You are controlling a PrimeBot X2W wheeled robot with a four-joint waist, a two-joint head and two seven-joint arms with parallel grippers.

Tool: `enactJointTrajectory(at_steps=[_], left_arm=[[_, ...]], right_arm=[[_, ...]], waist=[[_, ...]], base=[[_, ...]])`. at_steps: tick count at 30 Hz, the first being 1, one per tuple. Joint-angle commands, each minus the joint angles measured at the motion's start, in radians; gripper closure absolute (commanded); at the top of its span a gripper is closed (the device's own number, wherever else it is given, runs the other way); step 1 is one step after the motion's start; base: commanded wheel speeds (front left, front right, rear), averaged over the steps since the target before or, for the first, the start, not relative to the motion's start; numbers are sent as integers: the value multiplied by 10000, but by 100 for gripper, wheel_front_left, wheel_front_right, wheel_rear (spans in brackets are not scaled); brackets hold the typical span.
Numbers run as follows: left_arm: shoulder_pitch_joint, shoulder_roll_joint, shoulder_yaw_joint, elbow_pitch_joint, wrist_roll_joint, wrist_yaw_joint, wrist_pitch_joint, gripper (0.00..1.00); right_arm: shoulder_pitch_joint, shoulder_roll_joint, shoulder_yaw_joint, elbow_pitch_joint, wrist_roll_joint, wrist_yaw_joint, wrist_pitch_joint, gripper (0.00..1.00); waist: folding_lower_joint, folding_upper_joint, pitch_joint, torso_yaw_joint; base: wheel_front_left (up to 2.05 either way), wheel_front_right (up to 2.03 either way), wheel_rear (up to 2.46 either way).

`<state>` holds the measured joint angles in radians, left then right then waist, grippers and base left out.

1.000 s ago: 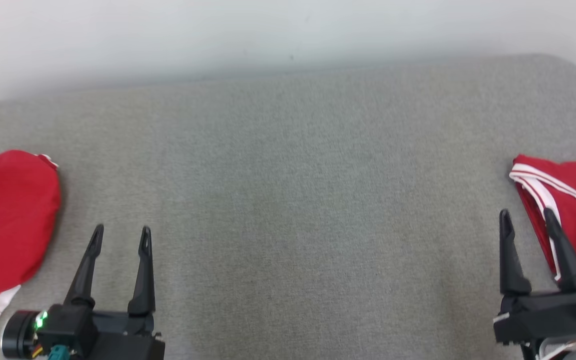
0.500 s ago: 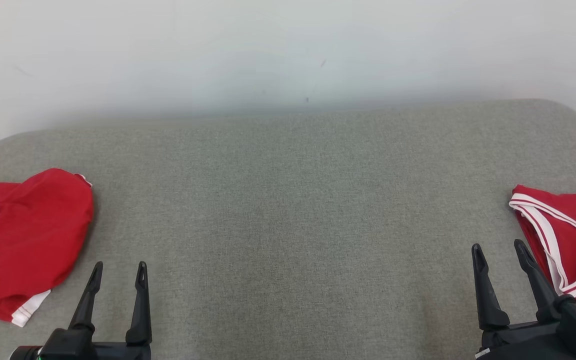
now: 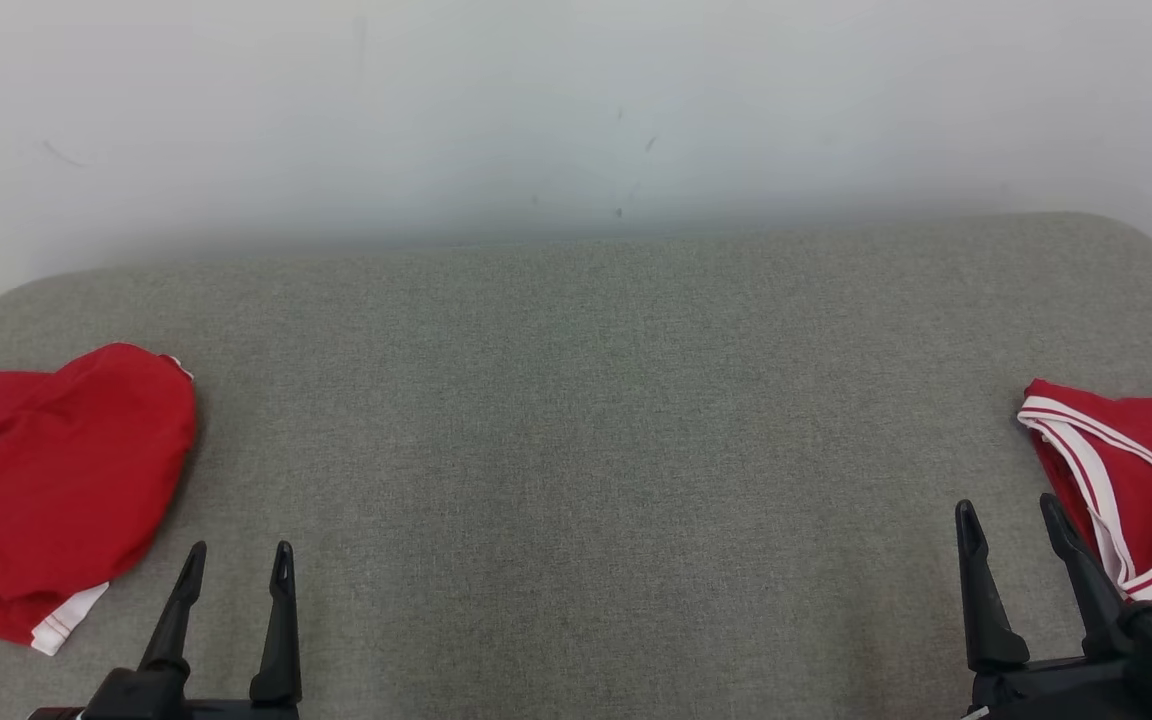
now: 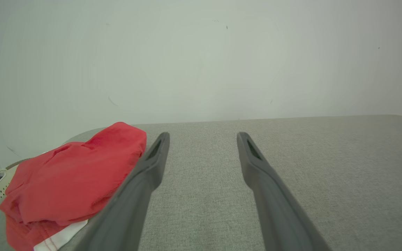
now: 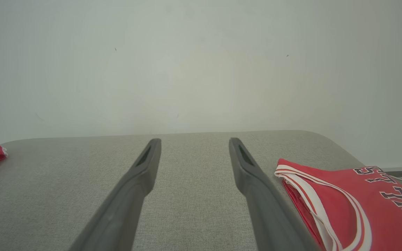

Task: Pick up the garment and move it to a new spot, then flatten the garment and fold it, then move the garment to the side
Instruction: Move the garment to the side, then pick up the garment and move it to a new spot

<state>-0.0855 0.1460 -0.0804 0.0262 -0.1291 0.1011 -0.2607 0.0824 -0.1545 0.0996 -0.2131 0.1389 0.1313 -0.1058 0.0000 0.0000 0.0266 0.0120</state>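
Both grippers are released and hold nothing. The left gripper (image 3: 241, 550) hovers low at the near left of the grey pad (image 3: 576, 450), and the right gripper (image 3: 1008, 505) at the near right. A crumpled red garment (image 3: 56, 480) lies on the pad's left end, just left of the left gripper. A folded red jersey (image 3: 1146, 480) with white trim lies flat at the right end, just beside the right gripper. A pale wall (image 3: 576, 120) stands behind.

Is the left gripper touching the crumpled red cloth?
Apart. The head view shows bare grey cushion between the left gripper and the crumpled cloth.
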Motion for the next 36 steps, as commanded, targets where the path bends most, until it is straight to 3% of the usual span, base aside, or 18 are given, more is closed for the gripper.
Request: enactJointTrajectory(at_steps=[1, 16, 23, 30, 36], left_arm=[[66, 62, 1, 36, -36, 6, -33, 0], [-205, 132, -102, -16, 164, 70, -34, 0], [-274, 102, -78, -165, 231, 216, -34, 0], [-296, 55, 20, -364, 125, 282, -32, 0], [-129, 1, 121, -502, 63, 326, -34, 0]], right_arm=[[85, 17, -20, -52, 17, -10, -32, 0], [124, 46, -74, -61, -3, -10, -10, 0], [109, -36, 133, -159, 16, -10, 151, 0], [78, -60, 382, -217, 43, -10, 270, 0], [-7, -7, 583, -176, 75, -10, 300, 0]], waist=[[0, 0, 2, 2], [0, 0, 35, 282], [0, 0, 198, 1260], [0, 0, 327, 2678], [0, 0, 309, 3374]], base=[[0, 0, 0], [0, 0, 0], [0, 0, 0], [0, 0, 0], [0, 0, 0]])
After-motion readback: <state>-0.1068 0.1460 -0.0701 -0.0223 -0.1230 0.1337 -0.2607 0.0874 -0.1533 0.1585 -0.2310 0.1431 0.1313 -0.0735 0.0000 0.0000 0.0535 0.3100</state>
